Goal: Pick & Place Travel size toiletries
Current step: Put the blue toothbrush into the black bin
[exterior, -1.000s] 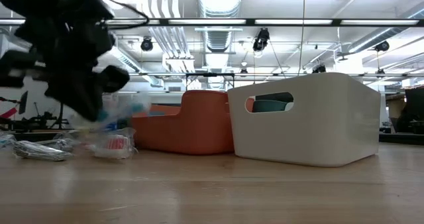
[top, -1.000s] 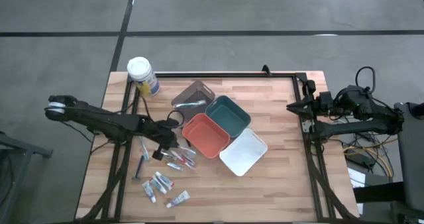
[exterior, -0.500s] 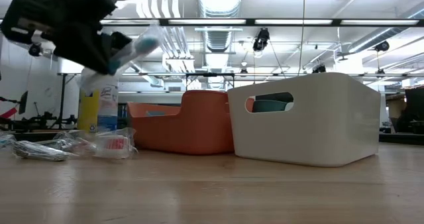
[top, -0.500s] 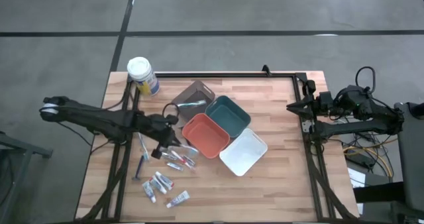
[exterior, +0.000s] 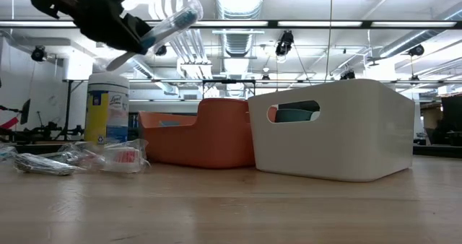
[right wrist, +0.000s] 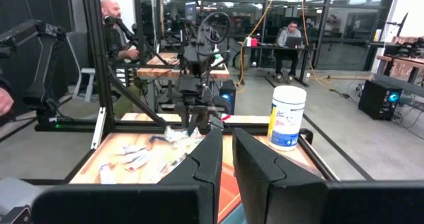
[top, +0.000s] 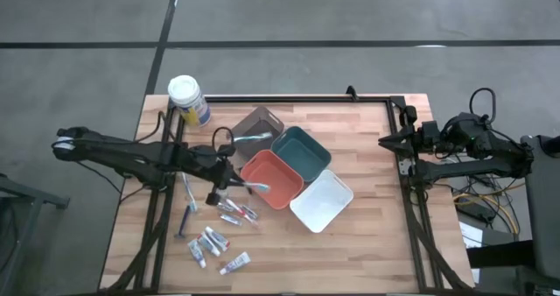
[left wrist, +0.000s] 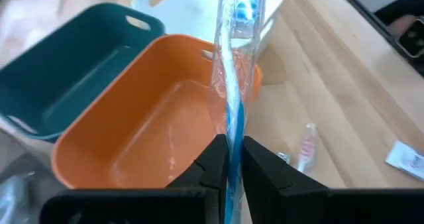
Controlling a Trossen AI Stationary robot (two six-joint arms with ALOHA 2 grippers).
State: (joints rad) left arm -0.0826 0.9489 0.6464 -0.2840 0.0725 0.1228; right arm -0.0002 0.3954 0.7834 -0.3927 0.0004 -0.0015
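My left gripper hangs above the table beside the orange tray, shut on a blue toothbrush in a clear wrapper. The toothbrush reaches out over the tray's left rim. More travel size toiletries, small tubes and sticks, lie flat on the wood near the table's front left, and a dark long-handled one lies beside them. My right gripper waits at the table's right edge, shut, with nothing in it. My left gripper pinches the wrapped toothbrush's handle end between its two fingers. The fingers come slanting down from the table's left and lie across the toothbrush. It is lifted clear of the table, its free end tilted upward beyond the fingers.
A teal tray and a white tray stand against the orange one; a brown tray behind them holds one item. A white-lidded canister stands at the far left corner. Bare wood lies to the right.
My left gripper has risen from the pile of toiletries, staying shut on the wrapped toothbrush, and has tipped upward. The toothbrush is lifted clear of the table and now points over the orange tray. The other toiletries have stayed put.
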